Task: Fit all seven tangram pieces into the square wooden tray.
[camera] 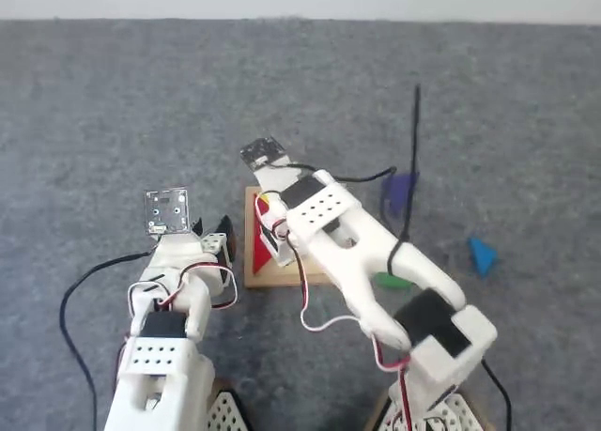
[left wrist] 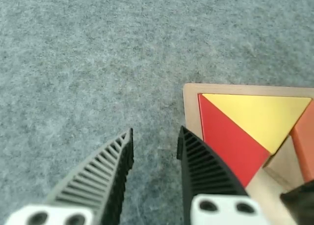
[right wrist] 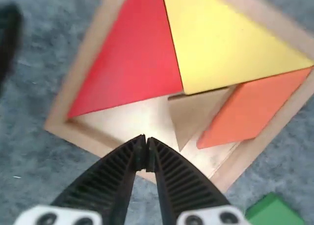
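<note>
A square wooden tray (right wrist: 122,122) sits on a grey, felt-covered tabletop (camera: 113,102), between two white robot arms. Four tangram pieces lie flat inside the tray. A large red triangle (right wrist: 132,58) and a large yellow triangle (right wrist: 221,38) sit edge to edge, filling one side. An orange piece (right wrist: 250,110) lies against the yellow triangle along another wall. A plain wood-coloured triangle lies between the yellow and orange pieces, and the rest of the tray floor is bare wood.

The right end effector (right wrist: 145,144) hangs over the tray's rim above the bare wood, its two black fingers pressed together with nothing between them. The left end effector (left wrist: 156,137) is over the grey surface just beside a tray corner, near the red triangle, with its fingers spread and holding nothing.

Three pieces lie outside the tray. A green piece (camera: 392,281) is near the tray, partly under the right arm. A blue triangle (camera: 482,255) and a purple piece (camera: 399,192) lie farther off on that same side.
</note>
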Robot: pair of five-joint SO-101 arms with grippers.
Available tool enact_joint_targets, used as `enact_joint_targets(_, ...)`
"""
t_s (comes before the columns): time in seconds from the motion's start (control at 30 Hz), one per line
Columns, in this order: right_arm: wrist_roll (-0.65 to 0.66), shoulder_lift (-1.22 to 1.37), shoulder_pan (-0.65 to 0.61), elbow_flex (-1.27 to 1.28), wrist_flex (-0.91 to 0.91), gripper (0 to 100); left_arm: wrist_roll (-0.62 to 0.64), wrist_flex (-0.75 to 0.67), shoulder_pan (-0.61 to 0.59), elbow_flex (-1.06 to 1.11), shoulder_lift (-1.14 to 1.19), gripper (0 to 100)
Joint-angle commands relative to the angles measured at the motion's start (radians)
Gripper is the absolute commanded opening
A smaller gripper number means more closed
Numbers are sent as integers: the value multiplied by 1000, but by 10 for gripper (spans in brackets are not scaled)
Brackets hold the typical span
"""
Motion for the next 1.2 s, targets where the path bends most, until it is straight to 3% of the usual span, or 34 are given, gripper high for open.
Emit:
enact_joint_targets(0.0, -3, 54, 54, -15, -38, 9, 8, 5, -2, -12, -14, 145)
enact_joint_targets(0.37, -2, 88, 199, -146, -10, 7, 8, 5, -2, -12, -14, 145)
enact_joint_targets(0.6, -6, -153, 274, -94, 94, 7, -31, 20, -5, -58, -12, 147)
enact_joint_targets(0.67, -5, -286, 278, -14, 99, 9, -144, 110, -29, -134, -12, 145)
enact_joint_targets(0.77, 23, -526, 320, 143, 102, 9, -341, 376, -68, -348, -8, 145)
enact_joint_targets(0.87, 172, -780, 437, 325, 93, 9, -437, 675, -75, -616, 15, 147)
enact_joint_targets(1.03, 413, -1026, 636, 649, 91, 10, -511, 1049, -100, -984, 307, 148)
enact_joint_targets(1.17, 436, -1099, 733, 842, 12, 10, -506, 1257, -109, -1202, 632, 148)
